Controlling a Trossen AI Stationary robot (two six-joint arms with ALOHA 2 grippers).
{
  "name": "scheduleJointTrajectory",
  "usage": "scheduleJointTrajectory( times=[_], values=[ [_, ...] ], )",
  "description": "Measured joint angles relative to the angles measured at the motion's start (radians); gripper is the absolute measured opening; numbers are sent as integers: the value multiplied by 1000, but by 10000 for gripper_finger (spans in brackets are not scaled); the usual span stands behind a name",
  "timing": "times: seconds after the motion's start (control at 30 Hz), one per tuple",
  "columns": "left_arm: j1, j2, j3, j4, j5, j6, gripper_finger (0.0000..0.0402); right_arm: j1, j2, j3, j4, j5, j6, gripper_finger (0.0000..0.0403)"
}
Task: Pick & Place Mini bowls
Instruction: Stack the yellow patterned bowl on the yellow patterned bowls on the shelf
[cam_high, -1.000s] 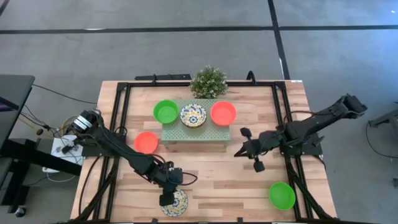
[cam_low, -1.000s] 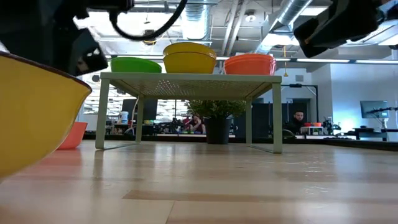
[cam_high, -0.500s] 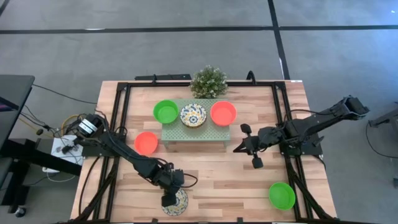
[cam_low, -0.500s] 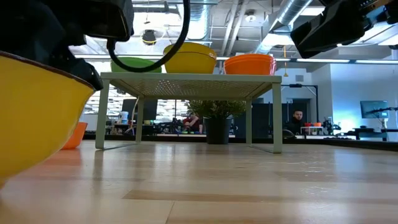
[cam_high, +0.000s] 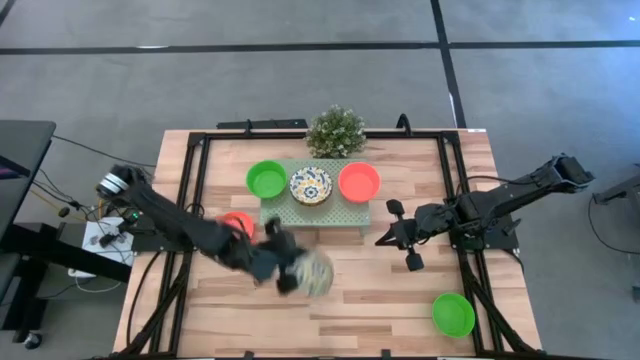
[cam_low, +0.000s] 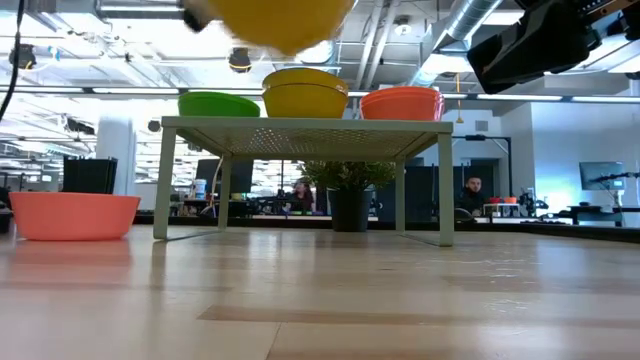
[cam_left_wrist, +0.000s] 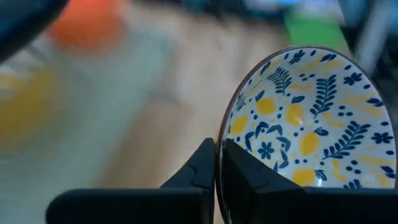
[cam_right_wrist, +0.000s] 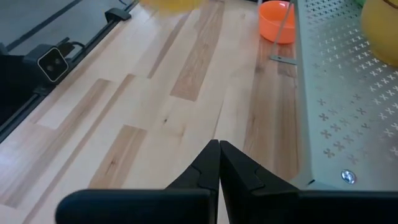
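My left fingers (cam_left_wrist: 219, 163) pinch the patterned bowl's (cam_left_wrist: 305, 124) rim, just in front of the platform (cam_high: 316, 213). My right fingers (cam_right_wrist: 219, 163) wait closed beside the platform's right end.

White bowl (cam_left_wrist: 311, 118) with blue leaves and yellow lemons (yellow outside); orange-red bowls (cam_low: 74, 214).

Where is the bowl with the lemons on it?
In the high view, the lemon bowl is lifted off the table in the left pincer, just in front of the green platform.
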Motion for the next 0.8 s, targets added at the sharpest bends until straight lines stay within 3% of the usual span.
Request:
scheduleJointTrajectory(
  times=[0.1, 0.2, 0.37, 0.53, 0.8],
  values=[
    [76, -98, 20, 7, -105, 8, 17, 0, 0, 0, 4, 0, -1, 3],
    [186, -185, 28, 3, -89, 39, 12, 0, 0, 0, 7, 1, -24, 3],
    [434, -269, 29, 2, 155, -15, 14, 0, 0, 0, 9, 2, -25, 3],
    [617, -254, 32, -15, 375, -27, 14, 1, 0, 0, 8, 2, -19, 3],
    [691, -192, 84, -164, 407, 42, 14, 1, 0, 1, 7, 2, -14, 3]
  ],
)
